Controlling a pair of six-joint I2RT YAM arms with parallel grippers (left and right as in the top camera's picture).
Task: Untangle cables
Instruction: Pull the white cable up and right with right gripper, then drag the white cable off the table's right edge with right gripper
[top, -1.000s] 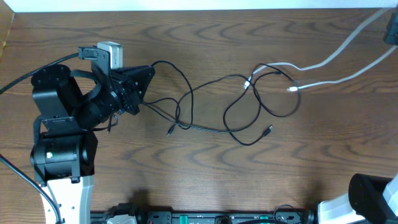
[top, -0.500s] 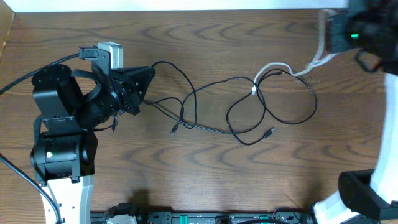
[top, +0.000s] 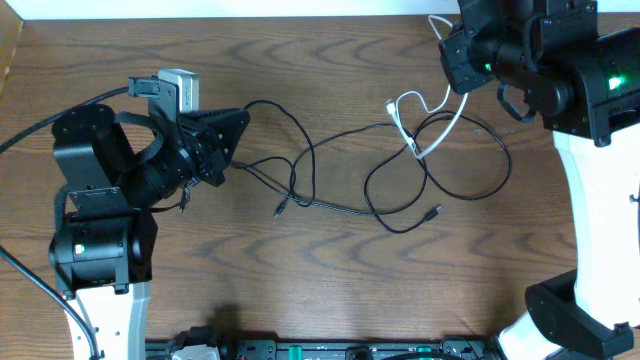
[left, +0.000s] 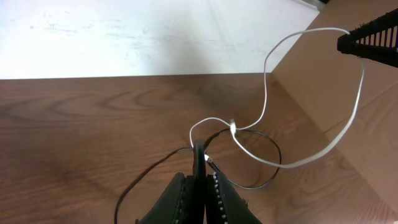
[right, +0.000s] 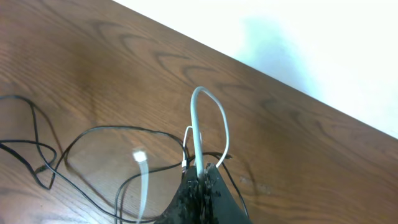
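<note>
Along the table's (top: 320, 300) far edge, right claw (right: 200, 175) pinches limp white cable (right: 198, 121), left claw (left: 200, 179) black cable (left: 199, 152); grip near crossing.

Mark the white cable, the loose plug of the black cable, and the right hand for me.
white cable (right: 196, 130), right wrist view, the upright stretch just above the hand.
black cable (top: 434, 211), overhead view, its loose plug end.
right hand (right: 200, 175), right wrist view, between the closed fingertips.
</note>
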